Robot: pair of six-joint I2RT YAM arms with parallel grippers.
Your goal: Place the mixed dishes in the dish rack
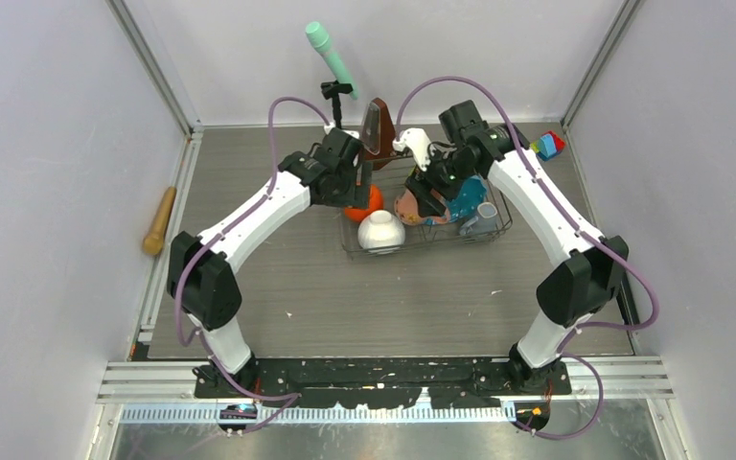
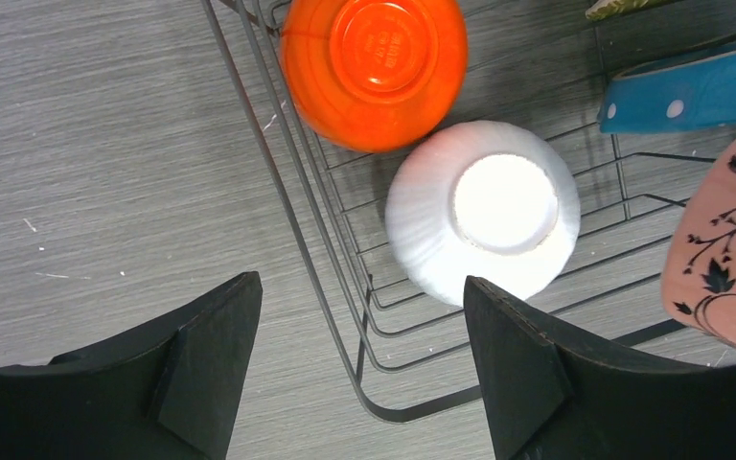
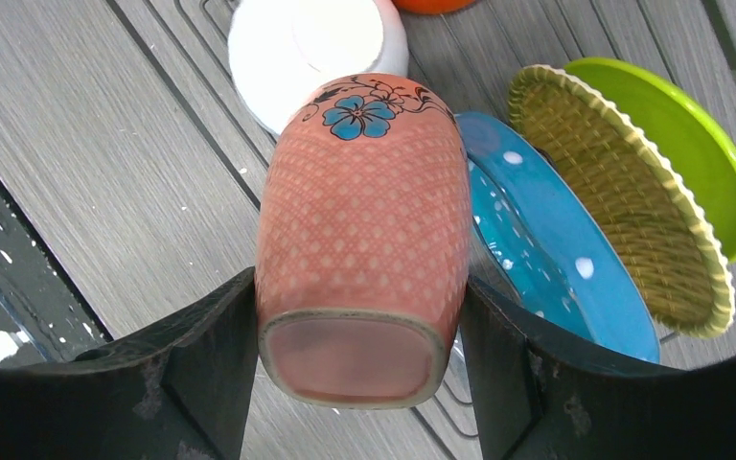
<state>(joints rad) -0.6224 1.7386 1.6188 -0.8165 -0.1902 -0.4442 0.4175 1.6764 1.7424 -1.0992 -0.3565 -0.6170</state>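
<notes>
- Pink mug is clamped in your right gripper. The fingers press both side walls near the base.
- The mug's base faces the wrist camera and its flowered far end points away. The long axis runs straight out along the fingers, down toward the dish rack.
- The mug hangs over the middle of the rack, with the white bowl on one side and the blue white-dotted plate on the other. It is just beside both, and you cannot tell if it touches the wires.
- Your left gripper has its jaws wide apart and holds nothing. It hovers over the rack's near-left corner, close to the white bowl.
- In the rack, the orange bowl and white bowl sit upside down, side by side. The blue plate, yellow-rimmed plate and lime-green plate stand on edge in a row.
- The right arm likely does the next move alone: lower the mug along its own axis into the bowl–plate gap.
- The likely risk is the mug wall knocking the blue plate's rim, so keep the left arm clear.
</notes>
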